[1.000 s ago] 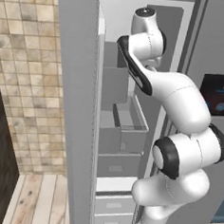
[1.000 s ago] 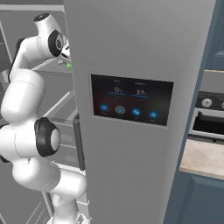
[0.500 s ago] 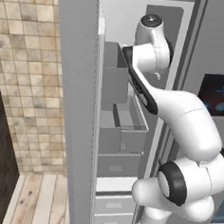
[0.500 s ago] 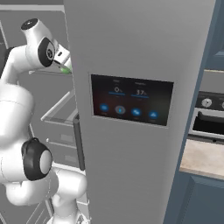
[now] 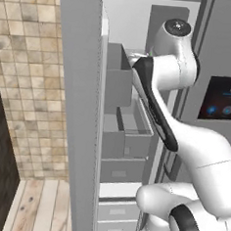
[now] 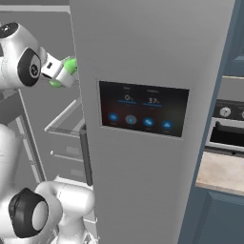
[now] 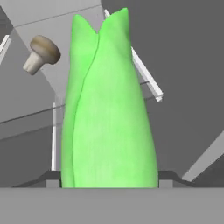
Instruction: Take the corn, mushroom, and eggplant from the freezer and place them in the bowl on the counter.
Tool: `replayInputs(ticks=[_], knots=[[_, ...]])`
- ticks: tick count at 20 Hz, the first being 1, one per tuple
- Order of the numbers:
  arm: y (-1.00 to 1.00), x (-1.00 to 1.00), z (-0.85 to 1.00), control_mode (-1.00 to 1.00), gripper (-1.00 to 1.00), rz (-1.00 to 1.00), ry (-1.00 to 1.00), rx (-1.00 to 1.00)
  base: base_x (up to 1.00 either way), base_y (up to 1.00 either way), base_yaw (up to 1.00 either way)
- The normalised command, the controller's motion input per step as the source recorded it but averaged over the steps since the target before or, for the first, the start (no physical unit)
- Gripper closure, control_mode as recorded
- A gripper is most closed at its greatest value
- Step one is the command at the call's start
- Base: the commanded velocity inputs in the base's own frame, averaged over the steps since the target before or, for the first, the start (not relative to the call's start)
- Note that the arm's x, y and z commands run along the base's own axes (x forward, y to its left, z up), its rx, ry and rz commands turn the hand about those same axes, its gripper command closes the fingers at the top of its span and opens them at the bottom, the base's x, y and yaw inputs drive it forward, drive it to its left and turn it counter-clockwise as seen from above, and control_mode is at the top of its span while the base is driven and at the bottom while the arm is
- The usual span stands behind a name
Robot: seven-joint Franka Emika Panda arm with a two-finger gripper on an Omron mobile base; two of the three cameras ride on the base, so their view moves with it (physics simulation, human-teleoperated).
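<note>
— What's the gripper (image 7: 109, 181) doing?
— Pinching the corn (image 7: 107, 109), which rises up the middle of the hand view.
— And the mushroom (image 7: 42, 54)?
— Upper left, apart from the corn, on a freezer (image 5: 78, 109) shelf.

The dark panel (image 6: 143, 109) on the fridge door shows two pale readouts, seemingly "0" and "37", with small captions above them too blurred to read. Below them sits a row of round blue icons, with no legible lettering
</note>
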Motion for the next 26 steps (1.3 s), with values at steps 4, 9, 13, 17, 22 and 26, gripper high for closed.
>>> replayInputs(ticks=[4,9,13,17,22,26], knots=[[-0.19,-1.00,0.08,-1.00,1.00,0.15,-0.10,0.00,0.00,0.00,0.00],[-0.06,-1.00,0.10,-1.00,1.00,0.15,-0.04,0.00,0.00,0.00,0.00],[-0.09,-1.00,0.00,-1.00,1.00,0.09,-0.06,0.00,0.00,0.00,0.00],[-0.08,-1.00,-0.01,-1.00,1.00,0.05,-0.04,0.00,0.00,0.00,0.00],[0.00,-0.92,-0.05,-1.00,1.00,0.02,-0.03,-0.02,0.00,0.00,0.00],[0.00,-0.68,0.00,-1.00,1.00,0.00,-0.02,0.00,0.00,0.00,0.00]])
